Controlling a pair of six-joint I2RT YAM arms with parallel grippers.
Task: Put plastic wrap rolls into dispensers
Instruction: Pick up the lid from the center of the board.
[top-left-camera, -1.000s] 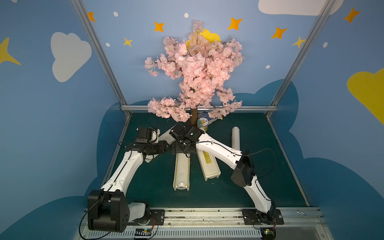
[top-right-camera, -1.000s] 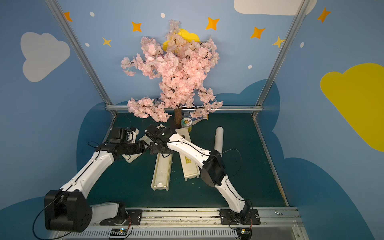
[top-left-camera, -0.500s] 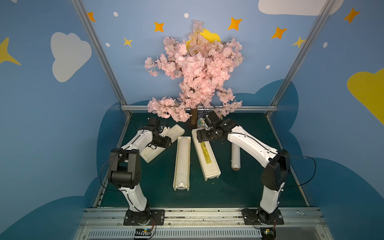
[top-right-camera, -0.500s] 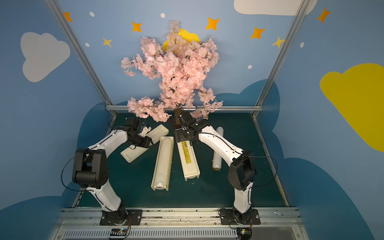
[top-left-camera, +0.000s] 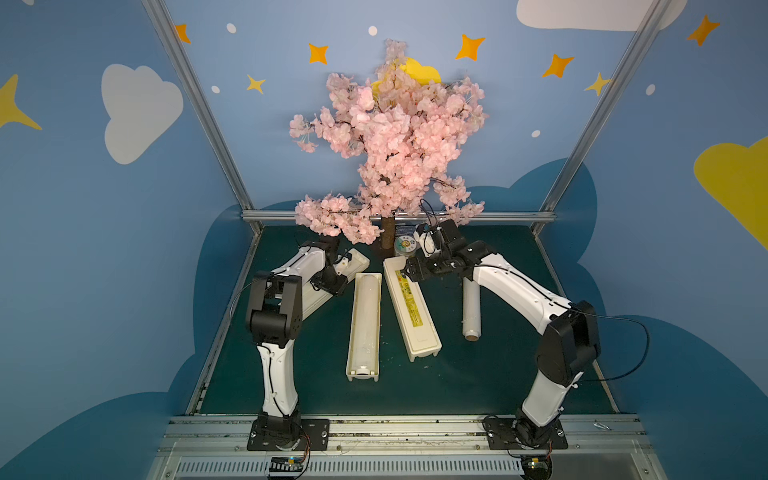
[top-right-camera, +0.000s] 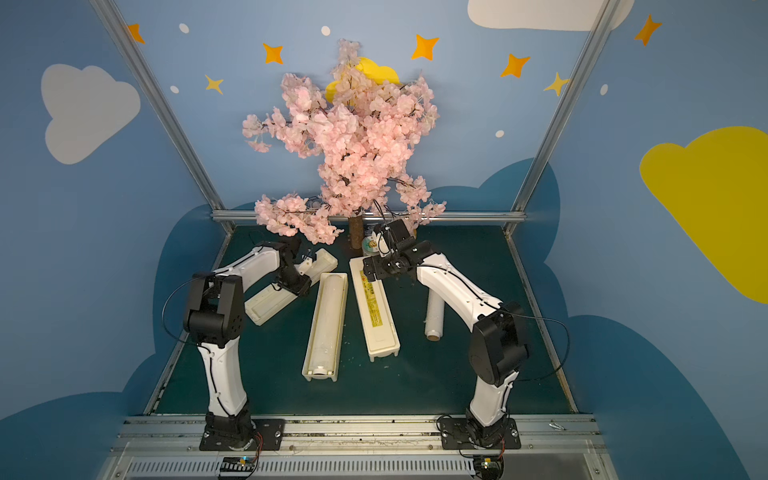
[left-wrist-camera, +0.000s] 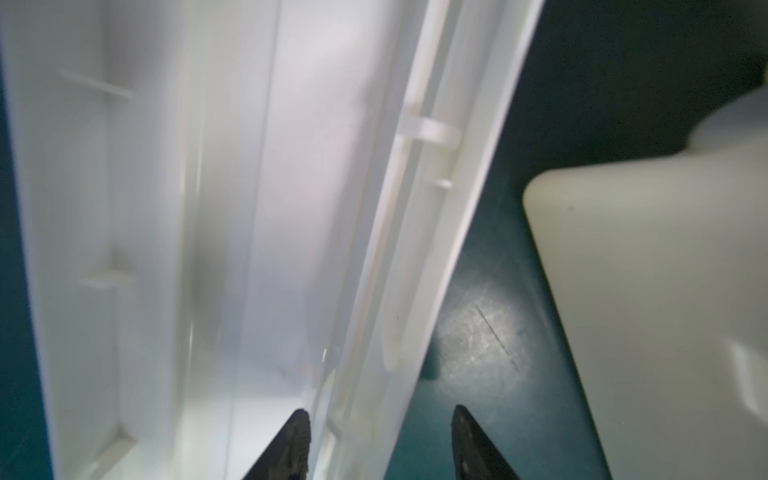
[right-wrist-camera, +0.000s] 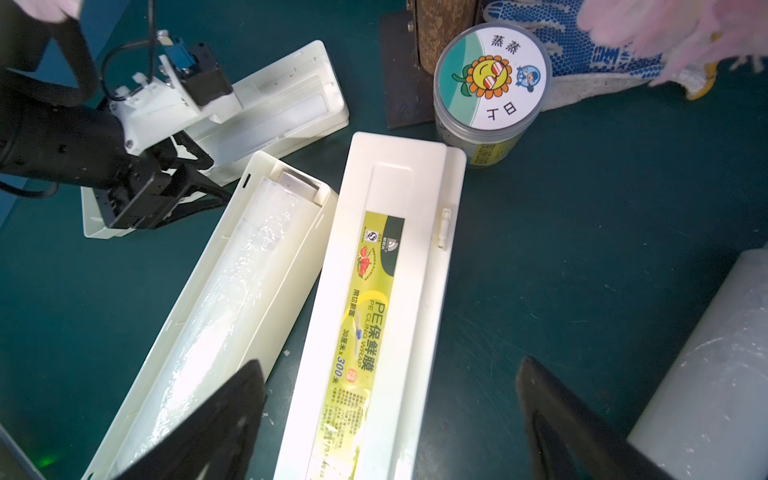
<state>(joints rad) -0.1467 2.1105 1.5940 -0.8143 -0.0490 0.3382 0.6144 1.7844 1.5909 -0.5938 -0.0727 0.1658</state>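
While one roll (top-left-camera: 365, 316) lay seated in the open middle dispenser (top-left-camera: 362, 375), the second roll (top-left-camera: 471, 307) lay loose on the tabletop (top-left-camera: 478, 374) near the closed labelled dispenser (top-left-camera: 411, 307) | left end effector (left-wrist-camera: 378, 409) stood parted astride a cream shell's (top-right-camera: 268, 304) rim, lid or trough unclear | right end effector (right-wrist-camera: 390, 363) hung released, empty, above the labelled dispenser | roughly half done

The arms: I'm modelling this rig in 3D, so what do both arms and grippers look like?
Both the left arm and right arm have white tapered links, bulky black joint housings and black base plates. A thin black cable loops off each elbow. The left gripper and right gripper have black, pointed, wedge-shaped fingers; white brackets carry black wrist cameras.
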